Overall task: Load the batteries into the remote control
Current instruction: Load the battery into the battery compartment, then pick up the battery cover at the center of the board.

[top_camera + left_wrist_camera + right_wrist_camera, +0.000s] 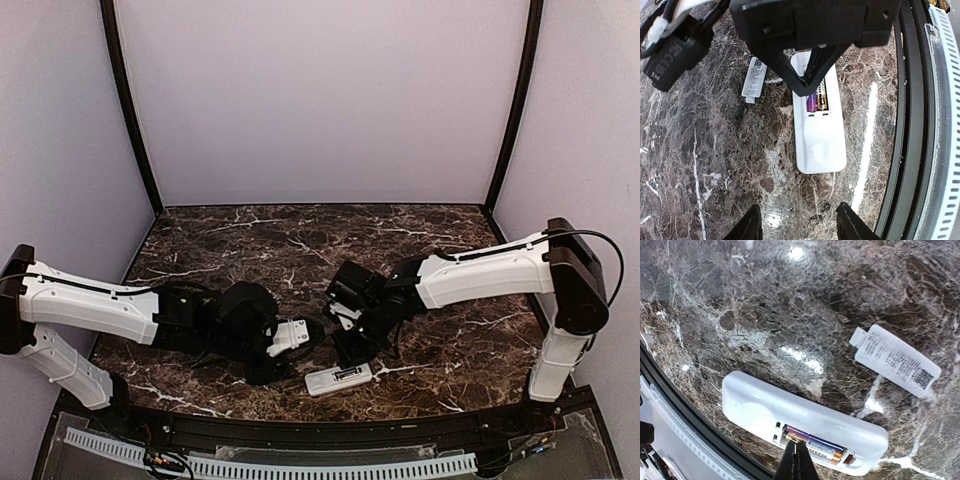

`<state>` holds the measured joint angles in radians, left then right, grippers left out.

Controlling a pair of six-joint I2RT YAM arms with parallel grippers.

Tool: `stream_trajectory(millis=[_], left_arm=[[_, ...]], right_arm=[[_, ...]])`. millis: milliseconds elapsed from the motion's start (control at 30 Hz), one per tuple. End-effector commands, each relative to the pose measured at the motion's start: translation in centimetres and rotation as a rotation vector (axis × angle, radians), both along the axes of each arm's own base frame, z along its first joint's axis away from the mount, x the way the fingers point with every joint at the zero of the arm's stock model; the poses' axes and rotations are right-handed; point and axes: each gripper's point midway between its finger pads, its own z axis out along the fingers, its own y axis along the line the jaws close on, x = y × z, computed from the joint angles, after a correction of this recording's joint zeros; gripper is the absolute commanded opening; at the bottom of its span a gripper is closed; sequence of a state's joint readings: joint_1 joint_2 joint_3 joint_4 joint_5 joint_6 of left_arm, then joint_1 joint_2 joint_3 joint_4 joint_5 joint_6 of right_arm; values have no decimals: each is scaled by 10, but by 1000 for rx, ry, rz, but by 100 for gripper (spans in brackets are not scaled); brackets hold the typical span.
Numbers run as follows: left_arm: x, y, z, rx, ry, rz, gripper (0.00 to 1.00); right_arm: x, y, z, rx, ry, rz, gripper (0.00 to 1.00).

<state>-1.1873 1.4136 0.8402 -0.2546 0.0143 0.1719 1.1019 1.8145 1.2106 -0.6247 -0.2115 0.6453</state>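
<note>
Dark brown marble with thin white veins makes the shiny table [250, 240]. Near its front edge lies the smooth white plastic remote control [821, 150], back side up, with its long slot uncovered. Two little round batteries [816, 101], purple and gold, lie side by side in the slot. The right gripper [807, 89] has its black pointed fingers pinched together, tips touching a battery. The left gripper [801, 227] is half open and holds nothing. A flat white cover [754, 77] with a printed label lies just beside the remote.

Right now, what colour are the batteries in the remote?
The batteries are purple and gold; right wrist view.
</note>
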Motion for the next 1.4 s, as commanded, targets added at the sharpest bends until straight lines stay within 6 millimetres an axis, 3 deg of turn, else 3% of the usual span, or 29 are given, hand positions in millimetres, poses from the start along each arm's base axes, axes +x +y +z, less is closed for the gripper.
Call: stream_trajectory(millis=[0, 200, 300, 400, 533, 600, 700, 800, 900, 1067, 1367], left_arm=[[7, 9, 6, -13, -39, 37, 50], [16, 13, 21, -53, -71, 77, 51], [22, 16, 31, -88, -75, 110, 52], [28, 20, 38, -110, -87, 143, 53], [36, 25, 47, -133, -108, 182, 56], [43, 29, 52, -151, -105, 222, 58], [54, 38, 66, -202, -98, 290, 65], [68, 51, 84, -275, -104, 377, 77], [75, 60, 94, -321, -105, 437, 83], [78, 68, 95, -316, -121, 456, 86], [80, 63, 83, -270, -110, 438, 87]], right_arm=[[10, -10, 18, 2, -38, -15, 0], [4, -25, -11, -47, 11, -27, 0], [3, -24, -14, -49, 18, -21, 0], [9, -22, -6, -43, 1, -11, 0], [23, -7, 23, 34, -59, 39, 0], [32, 0, 37, 72, -117, 97, 13], [47, 2, 45, 75, -221, 228, 47], [55, 4, 37, 72, -271, 430, 62], [67, -4, 20, -21, -356, 626, 64], [70, -1, 12, -1, -458, 925, 65], [78, -4, -23, -62, -384, 1051, 58]])
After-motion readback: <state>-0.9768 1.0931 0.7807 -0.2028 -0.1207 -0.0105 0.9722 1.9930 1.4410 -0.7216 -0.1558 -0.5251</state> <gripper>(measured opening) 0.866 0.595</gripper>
